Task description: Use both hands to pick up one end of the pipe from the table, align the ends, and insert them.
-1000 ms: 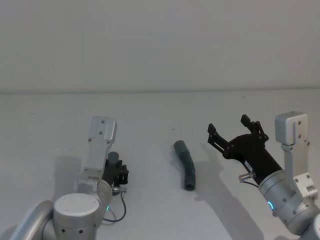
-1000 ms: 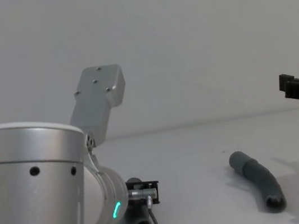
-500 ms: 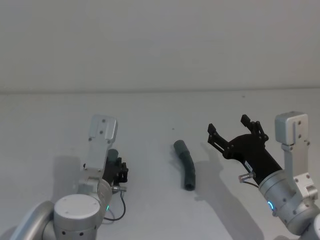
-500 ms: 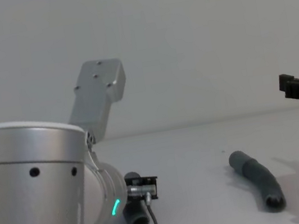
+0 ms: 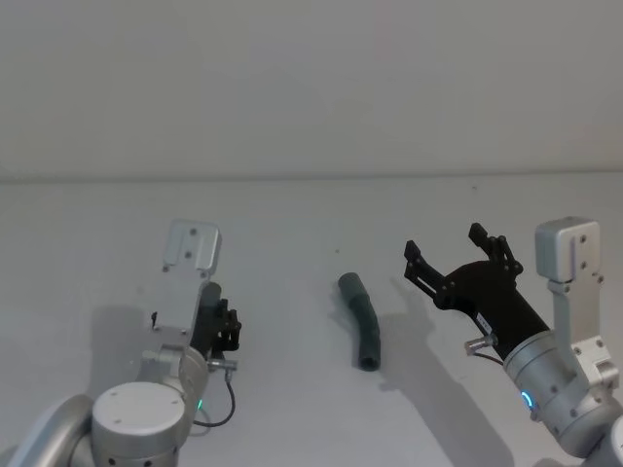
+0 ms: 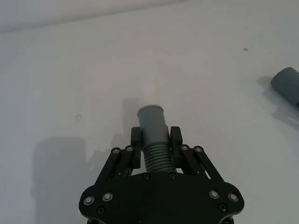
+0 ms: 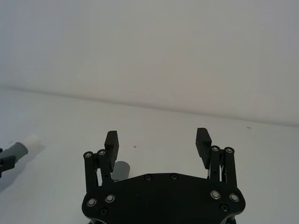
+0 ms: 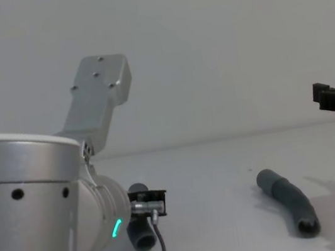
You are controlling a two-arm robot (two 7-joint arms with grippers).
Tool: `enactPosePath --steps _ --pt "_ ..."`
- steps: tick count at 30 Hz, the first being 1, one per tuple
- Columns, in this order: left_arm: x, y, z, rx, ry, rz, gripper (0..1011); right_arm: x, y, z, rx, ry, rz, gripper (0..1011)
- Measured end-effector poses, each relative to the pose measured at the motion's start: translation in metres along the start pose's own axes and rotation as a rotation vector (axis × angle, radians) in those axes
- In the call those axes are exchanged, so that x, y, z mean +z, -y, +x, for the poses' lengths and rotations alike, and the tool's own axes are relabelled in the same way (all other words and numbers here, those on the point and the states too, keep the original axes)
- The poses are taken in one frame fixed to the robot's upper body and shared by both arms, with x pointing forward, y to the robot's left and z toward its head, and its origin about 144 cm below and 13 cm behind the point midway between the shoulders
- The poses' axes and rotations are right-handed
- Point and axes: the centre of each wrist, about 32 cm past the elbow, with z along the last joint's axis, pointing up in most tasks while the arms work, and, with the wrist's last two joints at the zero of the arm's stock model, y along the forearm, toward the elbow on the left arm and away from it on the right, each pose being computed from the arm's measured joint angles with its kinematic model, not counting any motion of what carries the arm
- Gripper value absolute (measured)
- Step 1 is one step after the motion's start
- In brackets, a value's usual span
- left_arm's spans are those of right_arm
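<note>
My left gripper [image 6: 155, 135] is shut on the ribbed body of one dark grey pipe piece [image 6: 153, 135], and its smooth cuff with a white tip [image 6: 150, 95] pokes out past the fingers. In the head view the left gripper [image 5: 222, 326] is at the left, and in the chest view the held piece [image 8: 140, 231] hangs just above the white table [image 5: 292, 224]. The other pipe piece [image 5: 362, 331] [image 8: 290, 200] lies on the table at centre, its hollow mouth [image 8: 307, 227] facing me. To its right, raised above the table, my right gripper [image 5: 456, 255] [image 7: 158, 140] is open and holds nothing.
A plain pale wall [image 5: 311, 88] rises behind the table's far edge. In the right wrist view the lying piece [image 7: 120, 169] peeks out beside one finger, and the held cuff [image 7: 18, 149] shows far off.
My left arm has lifted its pipe piece a little off the table and drawn slightly to the left. The right gripper and the lying piece have stayed put.
</note>
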Motion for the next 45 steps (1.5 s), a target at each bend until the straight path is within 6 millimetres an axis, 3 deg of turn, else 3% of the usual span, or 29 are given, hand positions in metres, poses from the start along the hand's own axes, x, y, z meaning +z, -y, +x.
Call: enactPosePath --steps 17,45 --pt "0.012 -0.006 0.027 -0.105 0.095 -0.094 334 0.0 0.0 0.0 0.0 0.0 0.0 1004" --pt "0.046 -0.003 0.107 -0.49 0.283 -0.164 334 0.0 0.0 0.0 0.0 0.0 0.0 1004"
